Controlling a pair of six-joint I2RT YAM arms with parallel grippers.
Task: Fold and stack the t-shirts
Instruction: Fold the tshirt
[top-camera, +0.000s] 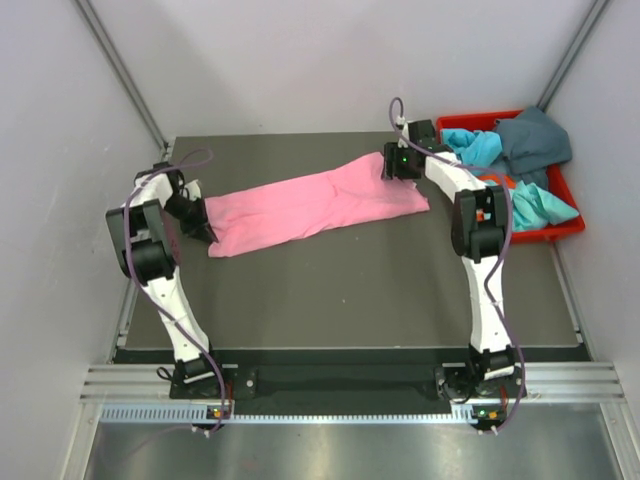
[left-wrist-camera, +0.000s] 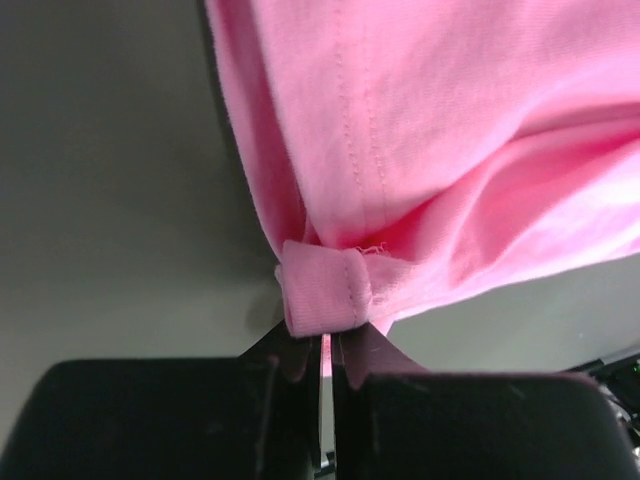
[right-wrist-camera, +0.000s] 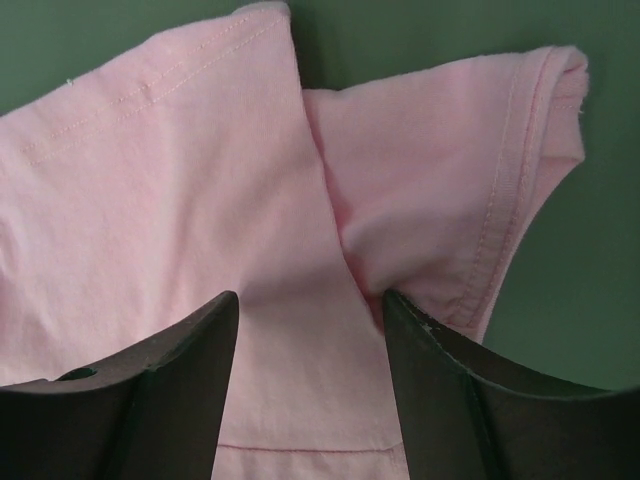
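Left hand (left-wrist-camera: 325, 345) is clamped on the pink shirt (left-wrist-camera: 450, 150): its two fingers (left-wrist-camera: 285, 365) are pressed together with a thin strip of pink cloth between them, and a small rolled piece of hem sits right at the tips. From above, this hand (top-camera: 205, 232) is at the shirt's left end, low over the desk (top-camera: 350, 290).

Right hand (right-wrist-camera: 310, 310) is apart, its fingers (right-wrist-camera: 190, 345) standing wide on either side of the fold where a sleeve (right-wrist-camera: 470, 170) meets the body of the shirt (right-wrist-camera: 150, 200). Cloth lies between them, but nothing is gripped; whether the tips press on the cloth I cannot tell. From above, this hand (top-camera: 398, 165) is at the shirt's right end, near the back of the desk.

Between the hands the pink shirt (top-camera: 315, 205) lies stretched out in a long, slightly wrinkled band, slanting from front left to back right, flat on the desk.

At the desk's back right corner stands a red bin (top-camera: 565, 228), well apart from the left hand and just beside the right arm. In it lie crumpled turquoise shirts (top-camera: 470, 147) and a grey shirt (top-camera: 535, 140), heaped loosely against one another.
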